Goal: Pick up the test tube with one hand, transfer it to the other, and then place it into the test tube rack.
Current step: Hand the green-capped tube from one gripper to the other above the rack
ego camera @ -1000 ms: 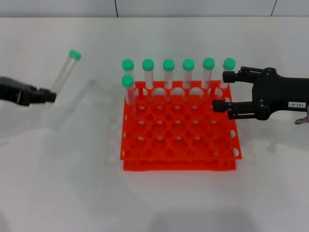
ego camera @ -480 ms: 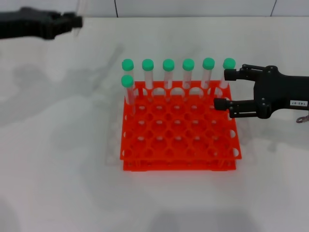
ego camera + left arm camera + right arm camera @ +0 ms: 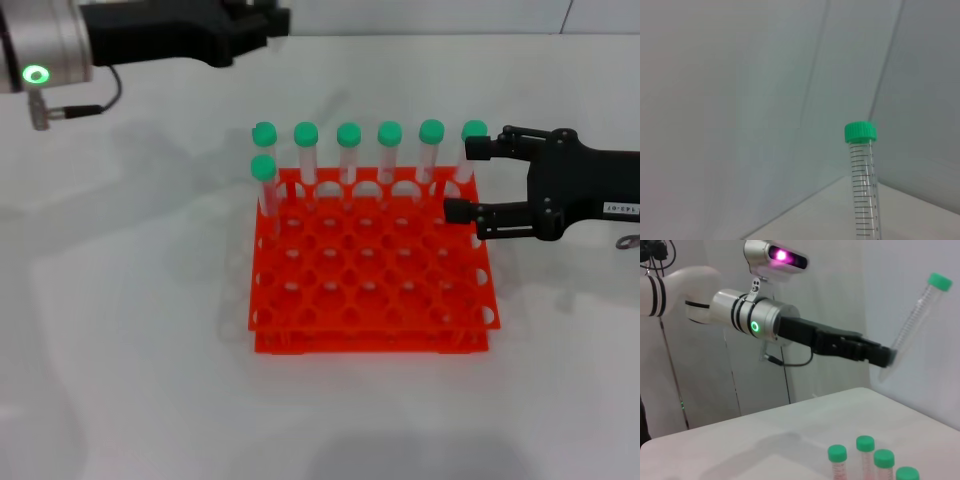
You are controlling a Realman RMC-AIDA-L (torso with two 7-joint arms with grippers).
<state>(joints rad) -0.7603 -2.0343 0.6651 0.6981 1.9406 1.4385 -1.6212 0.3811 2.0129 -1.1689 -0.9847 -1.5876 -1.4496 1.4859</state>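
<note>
Left gripper (image 3: 885, 356): black, unlabelled, on a silver-grey wrist with a green-lit ring (image 3: 755, 327), raised high above the table (image 3: 130, 330) at the far left of the workspace; fingers clamped on the lower part of the test tube (image 3: 912, 320), as the right wrist view shows. Test tube: clear, graduated, with a green cap (image 3: 860, 132); held in the air, tilted with the cap end up and leaning away from the gripper, clear of the table and well apart from the rack. In the head view the tube itself cannot be made out past the tips of this gripper. Right gripper (image 3: 465, 180): black, with a small white label (image 3: 619, 209), at the right side of the rack's far edge; its two fingers stand spread apart and grip nothing, the farther finger just beside the cap of the last tube in the row, the nearer finger over the rack's right edge. Rack (image 3: 370, 290): orange-red, two tiers, a grid of round holes, standing on the white table between the two grippers and well below the left one. Stored tubes (image 3: 347, 150): six green-capped tubes upright along the far row, and a seventh (image 3: 264, 190) in the next row at the left corner, near the left gripper's side of the rack. The other holes hold nothing.
</note>
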